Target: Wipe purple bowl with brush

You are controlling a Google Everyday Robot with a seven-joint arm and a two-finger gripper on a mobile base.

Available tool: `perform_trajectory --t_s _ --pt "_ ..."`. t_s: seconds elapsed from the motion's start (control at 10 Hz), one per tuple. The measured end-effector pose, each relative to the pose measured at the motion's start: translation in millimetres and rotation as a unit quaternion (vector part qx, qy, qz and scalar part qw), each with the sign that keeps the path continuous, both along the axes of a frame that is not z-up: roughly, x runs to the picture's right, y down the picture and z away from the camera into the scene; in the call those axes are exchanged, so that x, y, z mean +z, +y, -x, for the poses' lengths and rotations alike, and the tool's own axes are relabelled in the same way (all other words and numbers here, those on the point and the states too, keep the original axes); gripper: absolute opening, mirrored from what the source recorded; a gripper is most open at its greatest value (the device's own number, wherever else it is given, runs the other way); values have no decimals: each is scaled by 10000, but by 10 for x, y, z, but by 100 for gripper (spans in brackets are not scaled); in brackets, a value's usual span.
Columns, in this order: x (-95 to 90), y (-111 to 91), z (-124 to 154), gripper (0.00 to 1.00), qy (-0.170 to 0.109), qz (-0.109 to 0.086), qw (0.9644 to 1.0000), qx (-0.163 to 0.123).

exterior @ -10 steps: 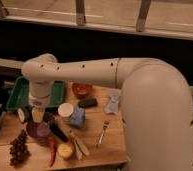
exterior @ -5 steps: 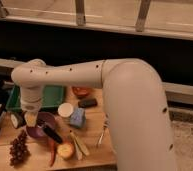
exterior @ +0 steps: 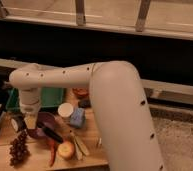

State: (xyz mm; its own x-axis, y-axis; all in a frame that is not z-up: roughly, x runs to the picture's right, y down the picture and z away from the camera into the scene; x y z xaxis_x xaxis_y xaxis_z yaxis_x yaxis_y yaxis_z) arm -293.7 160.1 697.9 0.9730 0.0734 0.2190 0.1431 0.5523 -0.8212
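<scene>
The purple bowl point(exterior: 44, 121) sits at the left of the wooden table, partly covered by my arm. My gripper point(exterior: 31, 122) hangs from the white wrist directly over the bowl's left side. The black brush point(exterior: 53, 134) slants from the gripper down to the right, across the bowl and past its front rim. The gripper looks shut on the brush's upper end, which is hidden under the hand.
A green tray point(exterior: 52, 96) lies behind the bowl. To its right are a white cup point(exterior: 65, 109), a blue block point(exterior: 77, 118), a red bowl point(exterior: 80, 92) and a black block point(exterior: 84, 103). Grapes point(exterior: 18, 148), a red chili point(exterior: 52, 151) and an apple point(exterior: 66, 149) lie in front.
The arm has swung left and the wrist has shifted with it; the gripper now sits over the bowl's left side, the brush still slanting across the bowl.
</scene>
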Motion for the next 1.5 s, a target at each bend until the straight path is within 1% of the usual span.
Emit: perform_trajectory --t_s 0.2,0.5,0.7,0.9,1.1,1.2,1.4,1.5 --pt "112 96 44 0 29 125 9998 -120" --pt "220 162 68 0 122 228 9992 -304" --pt "298 151 32 0 231 235 9986 -413" --pt "426 56 -77 0 417 198 9978 -483" --pt "519 -19 -199 0 570 174 9971 -480" --pt "548 -36 -224 0 604 175 9970 -451" --pt "576 -92 -252 0 608 150 9976 -294" --pt "549 -136 -203 0 528 99 9982 -249"
